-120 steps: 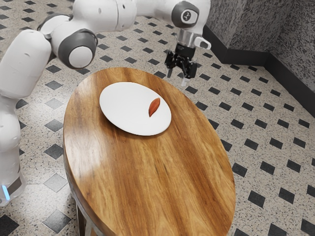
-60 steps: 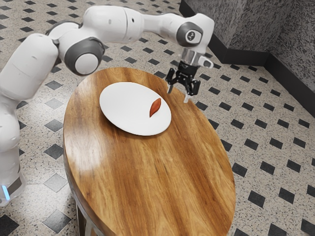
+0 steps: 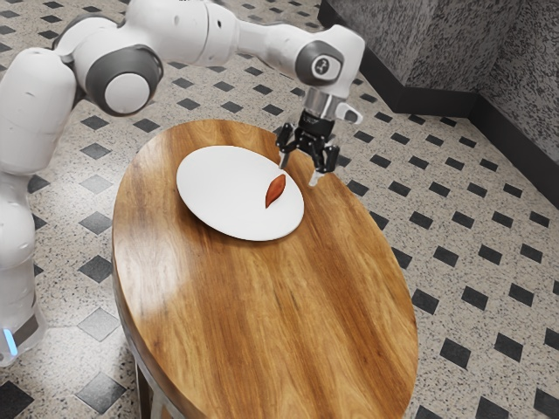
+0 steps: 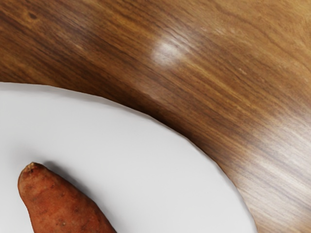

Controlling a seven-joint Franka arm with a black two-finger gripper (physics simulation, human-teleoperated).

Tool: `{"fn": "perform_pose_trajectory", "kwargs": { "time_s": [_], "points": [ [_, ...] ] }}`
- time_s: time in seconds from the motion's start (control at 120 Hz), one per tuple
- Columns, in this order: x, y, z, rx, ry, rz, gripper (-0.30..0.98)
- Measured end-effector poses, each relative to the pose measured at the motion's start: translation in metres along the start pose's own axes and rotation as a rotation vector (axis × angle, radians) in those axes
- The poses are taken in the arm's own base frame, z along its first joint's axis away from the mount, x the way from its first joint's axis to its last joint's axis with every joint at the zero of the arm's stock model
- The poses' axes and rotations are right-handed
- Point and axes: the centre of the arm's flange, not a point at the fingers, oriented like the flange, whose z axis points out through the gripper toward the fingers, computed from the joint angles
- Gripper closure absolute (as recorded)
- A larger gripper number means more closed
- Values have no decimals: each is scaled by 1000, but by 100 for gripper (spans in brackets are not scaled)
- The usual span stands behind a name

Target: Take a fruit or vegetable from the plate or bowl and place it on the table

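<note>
My gripper [image 3: 299, 175] is open above the plate's edge in the exterior view, its two fingertips well apart and nothing between them. Just to the exterior view's left of it, an orange-red sweet potato [image 3: 275, 190] lies on the white plate [image 3: 223, 192], close to the rim. The wrist view shows one rounded end of the sweet potato [image 4: 62, 206] resting on the white plate [image 4: 141, 160], and bare wood beyond the plate's curved edge.
The plate sits toward the far end of the oval wooden table [image 3: 288, 305]. Bare wood extends from the plate toward the exterior view's bottom. A grey wall [image 3: 515, 61] with a dark base stands beyond the table.
My gripper has come down from beyond the table's edge, then moved toward the exterior view's left, close to the sweet potato. The sweet potato looks barely shifted on the plate.
</note>
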Motion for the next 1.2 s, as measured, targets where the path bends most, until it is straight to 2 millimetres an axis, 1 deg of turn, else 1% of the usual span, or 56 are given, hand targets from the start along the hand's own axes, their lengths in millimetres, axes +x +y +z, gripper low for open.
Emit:
{"fn": "perform_pose_trajectory", "kwargs": {
  "time_s": [0.133,0.258,0.433,0.55,0.883,1.025,1.092,1.2],
  "points": [
    [4,-4,20,3,-8,-9,0],
    [9,-5,26,0,4,-12,0],
    [15,-17,26,-4,19,-29,0],
    [14,-25,33,1,5,-41,0],
    [12,-19,36,4,2,-28,0],
    [12,-22,40,6,-7,-32,-4],
    [9,-24,38,6,-9,-34,0],
    [6,-26,37,7,-9,-35,0]
  ]
}}
